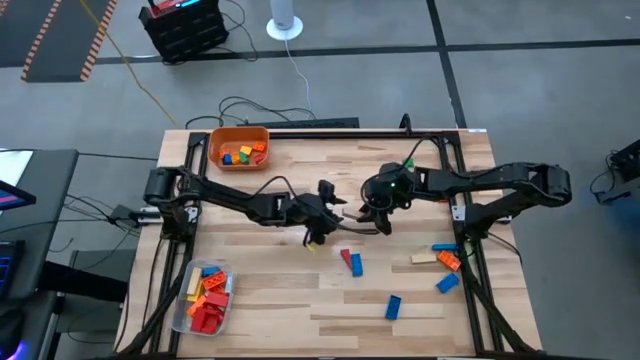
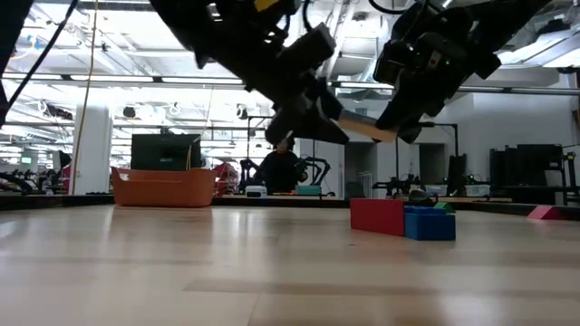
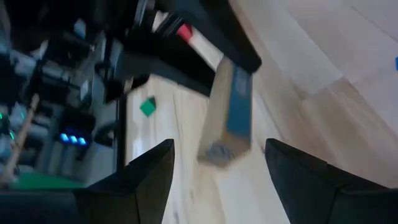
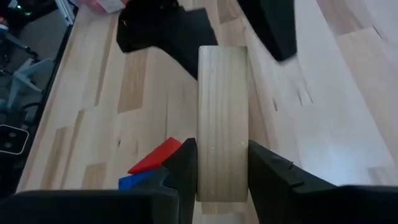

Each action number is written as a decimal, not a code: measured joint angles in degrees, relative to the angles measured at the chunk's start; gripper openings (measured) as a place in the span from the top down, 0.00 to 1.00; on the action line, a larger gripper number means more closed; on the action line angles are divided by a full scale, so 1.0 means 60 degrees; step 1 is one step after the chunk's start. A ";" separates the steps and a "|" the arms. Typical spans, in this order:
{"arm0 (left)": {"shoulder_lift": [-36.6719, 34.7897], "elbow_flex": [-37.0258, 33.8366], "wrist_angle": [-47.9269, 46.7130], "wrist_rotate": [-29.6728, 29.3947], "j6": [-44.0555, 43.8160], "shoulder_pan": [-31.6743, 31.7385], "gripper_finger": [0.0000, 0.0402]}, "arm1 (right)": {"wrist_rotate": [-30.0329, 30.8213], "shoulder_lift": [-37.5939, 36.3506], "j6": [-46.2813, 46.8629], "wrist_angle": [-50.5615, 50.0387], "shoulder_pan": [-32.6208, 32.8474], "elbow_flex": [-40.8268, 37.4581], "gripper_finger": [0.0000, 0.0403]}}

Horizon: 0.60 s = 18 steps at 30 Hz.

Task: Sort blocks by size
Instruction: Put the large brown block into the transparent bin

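Note:
A long tan block (image 4: 222, 106) hangs in the air over the table's middle, with my right gripper (image 4: 222, 149) shut on it; the low view shows it (image 2: 364, 130) bridging the two grippers. My left gripper (image 3: 217, 146) is open. Its fingers (image 4: 163, 32) stand on either side of the block's far end (image 3: 219, 121) with gaps showing. On the table lie a red block (image 1: 346, 258) and a blue block (image 1: 356, 266) side by side, another blue block (image 1: 393, 306), and a tan, orange and blue group (image 1: 441, 262) at the right. My right gripper pinches the tan block's two long sides (image 4: 205, 163) between its two fingers, at the end nearest the wrist. The fingers come from the table's right, slanting down, and lie along the block, which sticks out ahead of them. It is clear of the table.
An orange bin (image 1: 212, 140) with a few blocks stands at the far left. A clear tub (image 1: 228, 271) of red and orange blocks sits at the near left. A black frame (image 1: 470, 250) runs along the table's right and far sides. Bare wood lies between the tub and the loose blocks.

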 joint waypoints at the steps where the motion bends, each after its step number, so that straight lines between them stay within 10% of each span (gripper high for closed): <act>1: 0.0100 0.0124 0.0012 0.0105 0.0303 -0.0003 0.39 | 0.0000 0.0000 0.0004 0.0027 -0.0001 0.0004 0.64; 7: 0.0567 0.0396 0.0476 0.0491 0.1363 -0.0076 0.49 | 0.0008 0.0000 0.0029 0.0212 -0.0008 0.0004 0.64; 13: 0.0687 0.0390 0.0732 0.0573 0.1539 -0.0196 0.88 | 0.0013 0.0007 -0.0022 0.0621 -0.0007 -0.0011 0.59; 18: 0.0583 0.0381 0.0530 0.0668 0.1182 -0.0253 0.88 | 0.0111 -0.0110 -0.0330 0.0280 -0.0316 0.0211 0.49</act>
